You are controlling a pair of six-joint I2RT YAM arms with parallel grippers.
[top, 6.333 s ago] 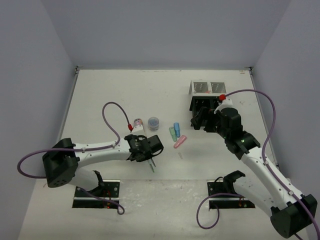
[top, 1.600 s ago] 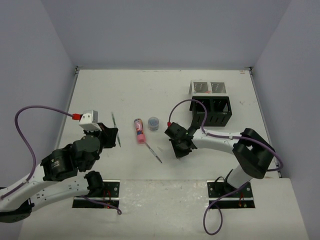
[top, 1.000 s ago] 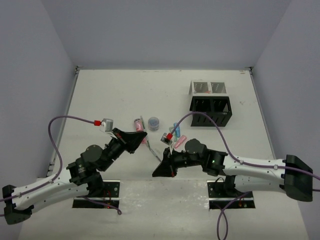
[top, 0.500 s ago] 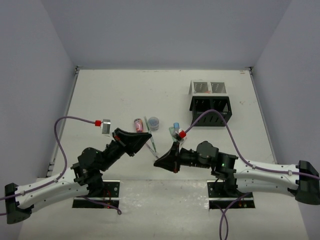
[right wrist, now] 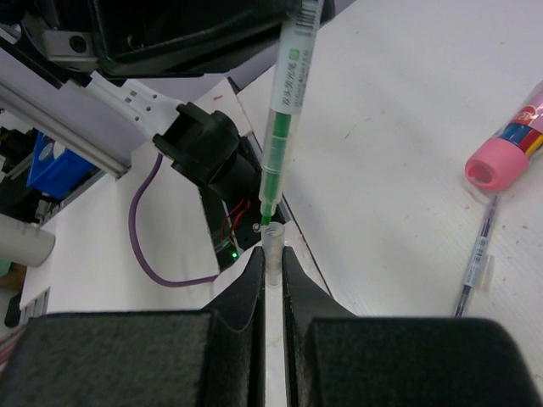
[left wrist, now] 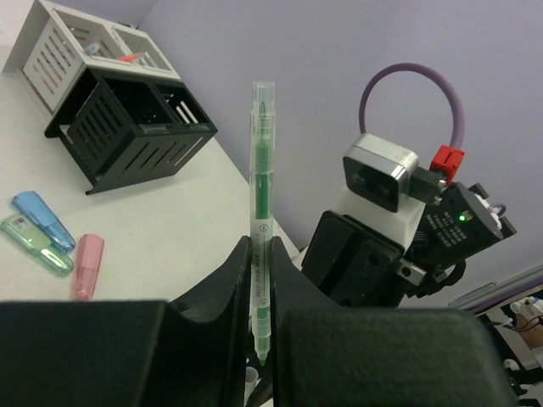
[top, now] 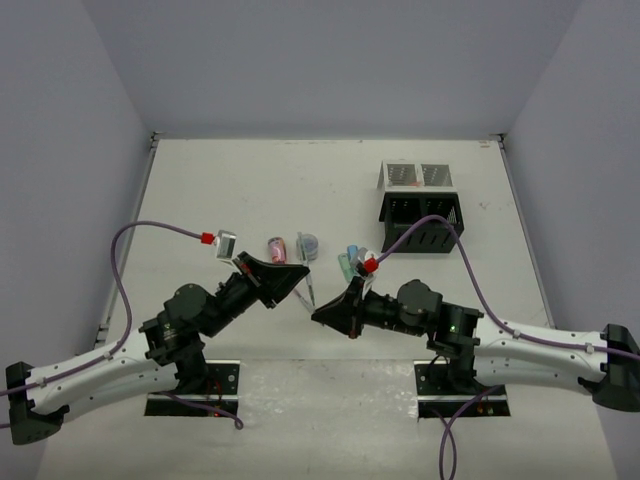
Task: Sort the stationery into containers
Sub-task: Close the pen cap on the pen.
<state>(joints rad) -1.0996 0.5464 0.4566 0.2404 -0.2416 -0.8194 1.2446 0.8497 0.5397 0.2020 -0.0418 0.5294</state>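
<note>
Whereas the arms stood well apart a moment ago, they now meet tip to tip over the near middle of the table. This looks like a move to fit the clear cap onto the green pen. The left tool is clenched on the pen, held off the table. The right tool pinches the clear cap by its bare tip. Both arms reach inward.

1. Near centre, the left gripper, clamping a pen, and the right gripper, pinching a cap, meet tip to tip; nothing passes between.
2. Just behind, a pink marker, pot, blue marker and green marker crowd the middle.
3. The black box and white box block the far right; the table lies open far left.
</note>
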